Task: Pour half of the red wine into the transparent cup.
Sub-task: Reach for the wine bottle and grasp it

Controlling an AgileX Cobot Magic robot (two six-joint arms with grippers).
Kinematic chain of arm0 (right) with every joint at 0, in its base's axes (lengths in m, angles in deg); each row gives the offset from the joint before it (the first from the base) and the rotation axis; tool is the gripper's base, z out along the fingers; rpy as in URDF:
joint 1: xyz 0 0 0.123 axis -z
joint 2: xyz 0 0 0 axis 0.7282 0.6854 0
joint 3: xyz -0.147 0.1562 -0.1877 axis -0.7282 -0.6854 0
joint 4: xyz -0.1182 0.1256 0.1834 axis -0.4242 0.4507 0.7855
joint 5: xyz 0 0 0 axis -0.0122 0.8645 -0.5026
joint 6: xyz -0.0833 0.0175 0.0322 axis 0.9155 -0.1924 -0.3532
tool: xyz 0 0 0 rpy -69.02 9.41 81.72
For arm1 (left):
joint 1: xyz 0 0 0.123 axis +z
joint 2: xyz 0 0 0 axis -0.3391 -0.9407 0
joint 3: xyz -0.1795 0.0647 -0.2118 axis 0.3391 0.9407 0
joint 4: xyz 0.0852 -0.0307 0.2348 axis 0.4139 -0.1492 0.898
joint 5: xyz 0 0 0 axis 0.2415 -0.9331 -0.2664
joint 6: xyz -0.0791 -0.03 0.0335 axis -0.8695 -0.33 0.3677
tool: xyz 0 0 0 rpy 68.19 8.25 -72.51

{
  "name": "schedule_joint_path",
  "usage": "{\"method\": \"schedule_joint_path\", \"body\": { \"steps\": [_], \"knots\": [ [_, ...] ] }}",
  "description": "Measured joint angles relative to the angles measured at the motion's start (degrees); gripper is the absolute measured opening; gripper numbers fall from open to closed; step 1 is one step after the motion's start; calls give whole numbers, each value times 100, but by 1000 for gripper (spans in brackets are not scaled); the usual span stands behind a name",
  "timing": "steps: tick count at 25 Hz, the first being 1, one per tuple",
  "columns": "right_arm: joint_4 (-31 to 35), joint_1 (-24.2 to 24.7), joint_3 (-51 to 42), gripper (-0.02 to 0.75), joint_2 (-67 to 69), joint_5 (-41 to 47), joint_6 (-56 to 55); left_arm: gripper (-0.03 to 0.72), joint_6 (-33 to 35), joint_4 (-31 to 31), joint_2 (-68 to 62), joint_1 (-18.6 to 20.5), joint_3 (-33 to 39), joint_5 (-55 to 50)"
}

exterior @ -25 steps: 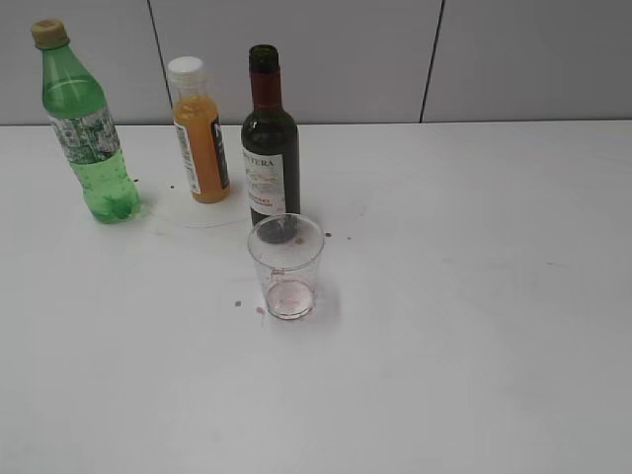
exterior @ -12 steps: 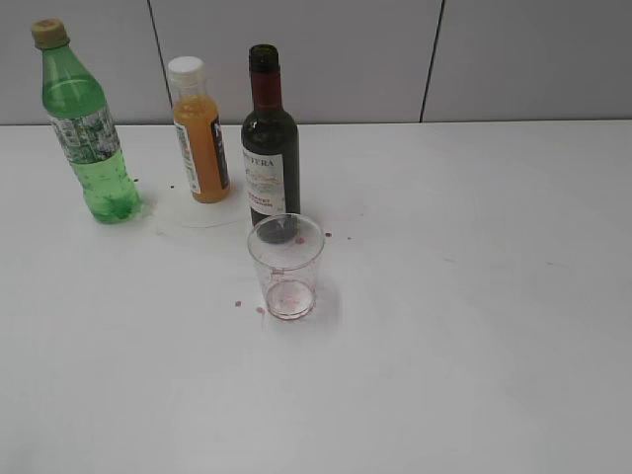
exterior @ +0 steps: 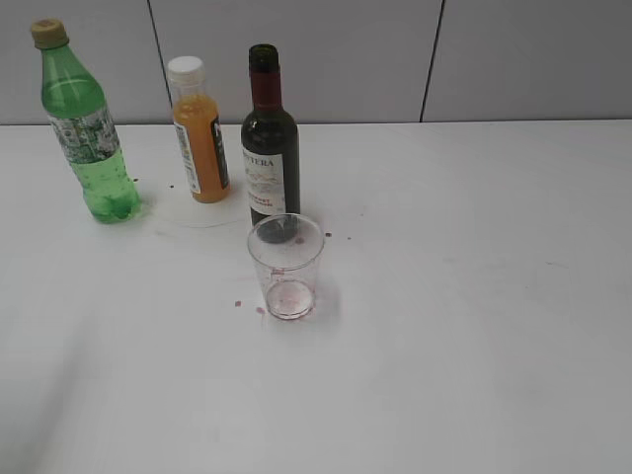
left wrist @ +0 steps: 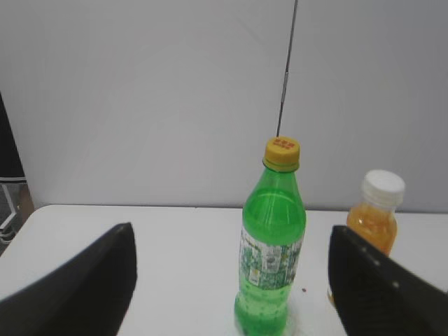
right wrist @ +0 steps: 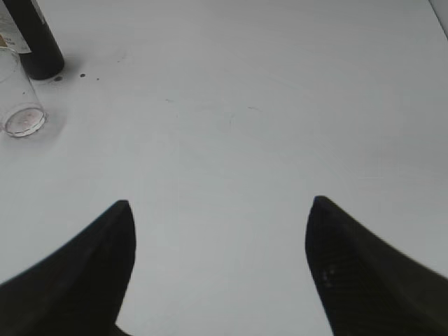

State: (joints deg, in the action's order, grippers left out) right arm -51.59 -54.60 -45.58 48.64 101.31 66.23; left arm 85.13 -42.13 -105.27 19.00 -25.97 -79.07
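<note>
The red wine is in a dark green bottle [exterior: 271, 148] with a white label and maroon neck, standing upright and uncapped at the back of the white table. Just in front of it stands the transparent cup [exterior: 286, 267], empty apart from faint red stains at its base. Both also show at the top left of the right wrist view, bottle [right wrist: 35, 42] and cup [right wrist: 17, 91]. My right gripper [right wrist: 220, 203] hangs open over bare table, well to their right. My left gripper [left wrist: 231, 238] is open and holds nothing. It faces the green soda bottle [left wrist: 273, 238]. Neither gripper appears in the exterior view.
A green soda bottle [exterior: 89, 123] with a yellow cap stands at the back left. An orange juice bottle [exterior: 200, 128] with a white cap stands between it and the wine. Small red drops dot the table [exterior: 474, 326] around the cup. A grey wall runs behind.
</note>
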Motion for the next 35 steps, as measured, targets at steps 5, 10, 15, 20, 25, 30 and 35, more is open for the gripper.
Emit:
{"method": "schedule_joint_path", "body": {
  "steps": [5,10,15,20,25,30,35],
  "knots": [
    [0,0,0,571,0,0,0,634,-1075,797,-1179,0,0,1427],
    [0,0,0,571,0,0,0,613,-1941,2447,-2248,0,0,2661],
    [0,0,0,571,0,0,-5,596,-2236,3811,-3162,0,-24,3722],
    [0,0,0,571,0,0,0,595,-2266,4809,-3980,-2,-350,4220],
    [0,0,0,571,0,0,0,623,-2387,5547,-4695,-129,-785,4629],
    [0,0,0,571,0,0,2,659,-2441,5626,-5302,-437,-1248,4672],
    [0,0,0,571,0,0,7,669,-2502,5626,-5902,-688,-1792,4704]
  ]
}}
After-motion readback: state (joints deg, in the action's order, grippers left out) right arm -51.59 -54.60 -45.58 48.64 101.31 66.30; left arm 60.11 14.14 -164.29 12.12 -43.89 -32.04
